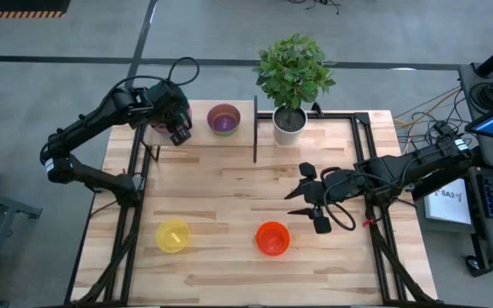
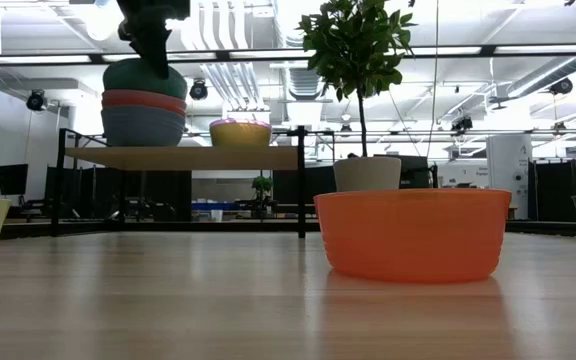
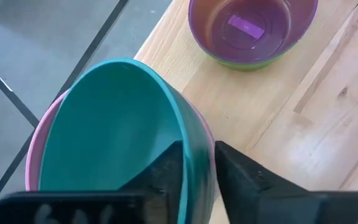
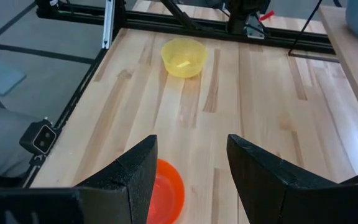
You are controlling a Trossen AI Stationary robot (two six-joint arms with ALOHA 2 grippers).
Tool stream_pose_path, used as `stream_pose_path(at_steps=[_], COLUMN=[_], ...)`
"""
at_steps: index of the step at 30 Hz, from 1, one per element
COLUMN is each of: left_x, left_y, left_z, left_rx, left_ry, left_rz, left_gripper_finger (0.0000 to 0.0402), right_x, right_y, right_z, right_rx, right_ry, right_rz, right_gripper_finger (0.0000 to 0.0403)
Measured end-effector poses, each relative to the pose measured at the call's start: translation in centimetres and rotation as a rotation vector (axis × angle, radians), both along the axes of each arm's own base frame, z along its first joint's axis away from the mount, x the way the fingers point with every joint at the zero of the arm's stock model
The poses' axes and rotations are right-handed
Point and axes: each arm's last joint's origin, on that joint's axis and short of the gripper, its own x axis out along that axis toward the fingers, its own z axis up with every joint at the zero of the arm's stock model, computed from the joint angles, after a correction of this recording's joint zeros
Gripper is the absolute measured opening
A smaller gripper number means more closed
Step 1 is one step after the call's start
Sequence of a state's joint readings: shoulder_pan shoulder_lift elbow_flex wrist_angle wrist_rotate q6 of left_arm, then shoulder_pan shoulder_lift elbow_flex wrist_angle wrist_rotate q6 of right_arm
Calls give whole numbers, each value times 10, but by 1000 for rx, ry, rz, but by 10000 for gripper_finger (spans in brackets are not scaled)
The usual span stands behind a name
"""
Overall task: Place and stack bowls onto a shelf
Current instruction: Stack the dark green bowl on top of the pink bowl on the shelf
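On the shelf, left of its black divider, stands a stack of bowls: teal on top, then pink and blue. My left gripper is at this stack and is opening to let go of the teal bowl. A purple bowl sits nested in a green one beside the stack. The yellow bowl and orange bowl rest on the table near its front edge. My right gripper hovers open, just beyond the orange bowl. My left gripper is releasing the teal bowl at its rim on the side toward the purple bowl. One finger is inside the bowl and the other outside, opening around the wall. The fingers come from above. The bowl sits in the pink bowl atop the stack.
A white pot with a leafy plant stands on the table right of the divider. Bare wood lies between the shelf and the two front bowls. Black frame rails run along the table's left and right sides.
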State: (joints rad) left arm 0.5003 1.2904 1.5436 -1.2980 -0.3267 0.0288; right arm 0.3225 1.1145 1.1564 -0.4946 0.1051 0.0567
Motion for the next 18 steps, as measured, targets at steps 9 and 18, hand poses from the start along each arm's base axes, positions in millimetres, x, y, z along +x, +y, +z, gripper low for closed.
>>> stream_pose_path(at_steps=[9,18], left_x=[-11,-38], left_y=[-7,-25], left_z=[16,35], left_rx=[64,231], left_ry=[-106,-464], left_rz=[-25,-163], left_gripper_finger=[127,86], right_x=[0,4], right_y=[0,2], right_z=[-1,-16], right_rx=[1,-2], right_ry=[4,-36], right_rz=[-2,8], right_gripper_finger=[185,185])
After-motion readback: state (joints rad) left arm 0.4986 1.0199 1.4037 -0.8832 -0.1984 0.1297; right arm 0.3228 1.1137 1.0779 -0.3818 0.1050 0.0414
